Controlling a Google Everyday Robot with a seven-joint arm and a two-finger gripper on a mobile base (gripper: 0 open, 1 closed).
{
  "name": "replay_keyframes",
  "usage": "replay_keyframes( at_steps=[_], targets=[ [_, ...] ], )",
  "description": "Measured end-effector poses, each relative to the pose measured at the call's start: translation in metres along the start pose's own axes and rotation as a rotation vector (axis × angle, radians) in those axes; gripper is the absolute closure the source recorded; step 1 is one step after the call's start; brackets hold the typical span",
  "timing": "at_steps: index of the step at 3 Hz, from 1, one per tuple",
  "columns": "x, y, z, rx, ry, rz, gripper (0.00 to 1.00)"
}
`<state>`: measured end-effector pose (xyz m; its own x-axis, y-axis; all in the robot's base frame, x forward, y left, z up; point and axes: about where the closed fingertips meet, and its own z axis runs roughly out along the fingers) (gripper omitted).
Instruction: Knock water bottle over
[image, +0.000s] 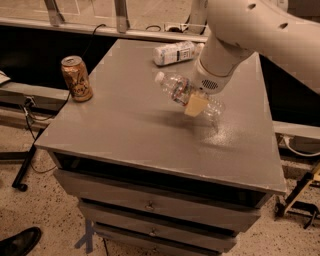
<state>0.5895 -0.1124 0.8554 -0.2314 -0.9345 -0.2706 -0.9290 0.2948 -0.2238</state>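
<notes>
The water bottle (172, 88) is clear ribbed plastic with a white cap and a narrow label band. It is steeply tilted over the middle right of the grey table (120, 130), cap pointing up and left, base low near the tabletop. My gripper (196, 103) is opening around its lower body. One beige finger pad (196, 106) shows in front of the bottle and the other finger is hidden behind it. The white arm comes in from the upper right.
A gold drink can (76, 78) stands upright near the table's left edge. A bottle with an opaque white label (174, 52) lies on its side at the back. Drawers sit under the tabletop. A black shoe (20, 242) is on the floor at the lower left.
</notes>
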Motion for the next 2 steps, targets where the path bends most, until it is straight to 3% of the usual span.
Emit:
replay_keyframes(
  at_steps=[2],
  targets=[
    [0.0106, 0.0013, 0.0119, -0.024, 0.035, 0.000, 0.13]
  ],
)
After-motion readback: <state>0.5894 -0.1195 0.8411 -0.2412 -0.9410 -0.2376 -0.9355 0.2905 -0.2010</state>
